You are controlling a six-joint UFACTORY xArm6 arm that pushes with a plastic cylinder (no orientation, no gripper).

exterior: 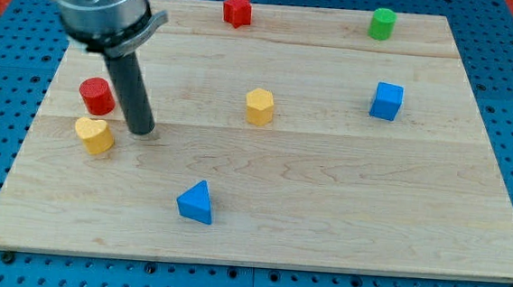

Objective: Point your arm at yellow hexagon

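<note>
On the tabletop (324,212), a pale wooden board set over a blue pegboard surface (8,72), the leftmost things are a red cylinder (97,96) and, just nearer than it, a yellow heart-shaped block (94,136); the two sit close together near the left edge. Just to their right stands the dark rod, coming down from a grey cylindrical mount at the far left corner, and my tip (142,131) rests on the wood just beside the yellow heart-shaped block, on its right, with a narrow gap between them as far as can be made out. No pincer is fitted to this arm, so whether anything is spread or pressed together cannot be told; only the plain rod shows. Further right and nearer, a blue triangle (196,203) lies alone in the near middle. At the far edge, right of the rod's mount, sits a red star-shaped block (237,9). The yellow hexagon (259,106) stands about the middle of the board, well apart from my tip and to its right, with open wood between them. Right again, a green cylinder (382,24) sits near the far right corner, and a blue cube (387,101) lies nearer than it, toward the right edge
</note>
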